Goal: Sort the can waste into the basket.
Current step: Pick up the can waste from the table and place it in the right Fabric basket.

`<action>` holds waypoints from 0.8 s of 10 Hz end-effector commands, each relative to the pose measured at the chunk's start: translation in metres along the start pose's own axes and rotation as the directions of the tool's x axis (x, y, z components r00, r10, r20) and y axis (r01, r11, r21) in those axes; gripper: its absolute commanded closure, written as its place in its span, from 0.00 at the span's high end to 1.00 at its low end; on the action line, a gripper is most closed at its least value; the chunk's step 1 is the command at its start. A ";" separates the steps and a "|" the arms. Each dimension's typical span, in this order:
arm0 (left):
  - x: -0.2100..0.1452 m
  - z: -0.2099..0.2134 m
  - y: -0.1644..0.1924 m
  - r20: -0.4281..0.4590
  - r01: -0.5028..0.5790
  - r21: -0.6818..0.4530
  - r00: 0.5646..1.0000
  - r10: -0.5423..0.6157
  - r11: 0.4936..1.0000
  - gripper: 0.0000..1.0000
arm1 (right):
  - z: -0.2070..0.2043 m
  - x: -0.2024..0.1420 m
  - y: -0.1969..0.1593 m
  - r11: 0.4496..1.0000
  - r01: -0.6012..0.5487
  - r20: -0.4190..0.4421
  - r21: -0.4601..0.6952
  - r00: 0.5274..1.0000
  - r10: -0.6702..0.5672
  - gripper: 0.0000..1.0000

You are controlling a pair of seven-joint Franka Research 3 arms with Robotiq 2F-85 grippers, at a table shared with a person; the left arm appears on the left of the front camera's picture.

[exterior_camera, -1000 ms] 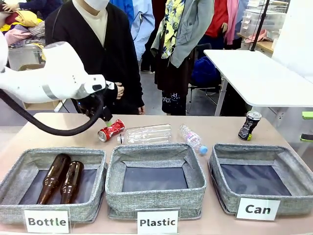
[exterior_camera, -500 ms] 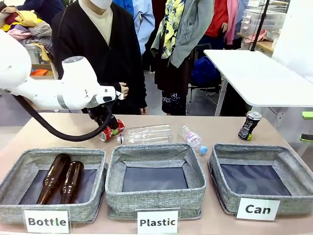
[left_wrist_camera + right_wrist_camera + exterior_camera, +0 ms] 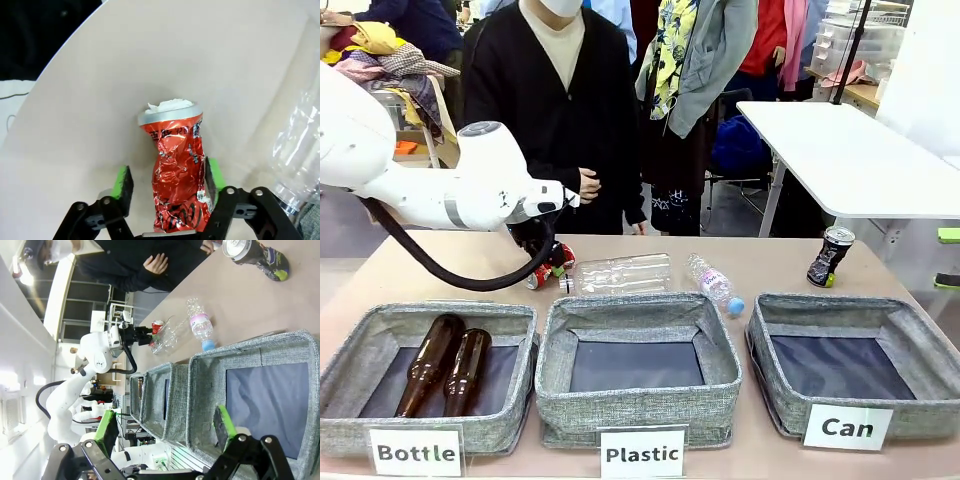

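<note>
A crushed red can (image 3: 552,262) (image 3: 177,185) lies on the table's far left part. My left gripper (image 3: 544,268) (image 3: 167,179) is down over it with its jaws apart on either side. One green pad (image 3: 212,175) touches the can; the other pad (image 3: 122,182) stands a little off it. A taller dark can (image 3: 830,257) (image 3: 252,252) stands upright at the far right. The grey basket labelled "Can" (image 3: 840,305) (image 3: 250,347) sits at the front right. Over that basket my right gripper (image 3: 165,426) hangs open, nothing between its fingers.
Two clear plastic bottles (image 3: 620,273) (image 3: 712,282) lie beside the red can. The "Plastic" basket (image 3: 638,400) is in the middle. The "Bottle" basket (image 3: 420,315), at the left, holds two brown bottles (image 3: 445,365). A person (image 3: 560,100) stands at the far edge.
My left arm has swung right and down, bringing its gripper from above the red can to astride it. The person has stepped to the right.
</note>
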State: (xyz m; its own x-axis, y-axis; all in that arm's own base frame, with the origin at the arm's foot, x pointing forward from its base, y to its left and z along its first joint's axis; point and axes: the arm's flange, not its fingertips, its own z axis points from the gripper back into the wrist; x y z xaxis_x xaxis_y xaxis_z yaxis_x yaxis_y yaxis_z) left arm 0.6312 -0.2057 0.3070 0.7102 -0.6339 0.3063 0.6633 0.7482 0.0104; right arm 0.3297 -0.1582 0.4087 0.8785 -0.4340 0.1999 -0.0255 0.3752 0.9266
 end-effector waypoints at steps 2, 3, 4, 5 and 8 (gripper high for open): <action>0.000 0.002 0.002 0.012 0.004 0.013 1.000 -0.004 1.000 0.00 | 0.001 0.001 0.001 1.000 -0.012 0.005 0.014 1.000 0.012 1.00; -0.001 0.002 0.002 0.009 -0.002 0.011 1.000 0.002 1.000 0.00 | 0.001 0.001 0.001 1.000 -0.012 0.005 0.014 1.000 0.012 1.00; -0.002 0.004 0.003 0.008 -0.004 0.009 1.000 0.004 1.000 0.05 | 0.001 0.001 0.001 1.000 -0.012 0.005 0.014 1.000 0.012 1.00; -0.005 0.010 0.004 0.015 0.000 0.019 1.000 0.000 1.000 0.00 | 0.001 0.001 0.001 1.000 -0.012 0.005 0.014 1.000 0.012 1.00; -0.042 0.086 0.010 0.094 0.027 -0.039 0.995 -0.023 0.999 0.00 | 0.001 0.001 0.001 1.000 -0.012 0.005 0.014 1.000 0.012 1.00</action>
State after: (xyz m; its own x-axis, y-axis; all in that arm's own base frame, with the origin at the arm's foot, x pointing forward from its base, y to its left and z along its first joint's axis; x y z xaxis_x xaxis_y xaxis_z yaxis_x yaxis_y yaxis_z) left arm 0.6199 -0.1846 0.3477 0.6980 -0.6221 0.3547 0.6613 0.7500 0.0141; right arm 0.3297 -0.1582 0.4086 0.8785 -0.4339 0.1998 -0.0254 0.3751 0.9266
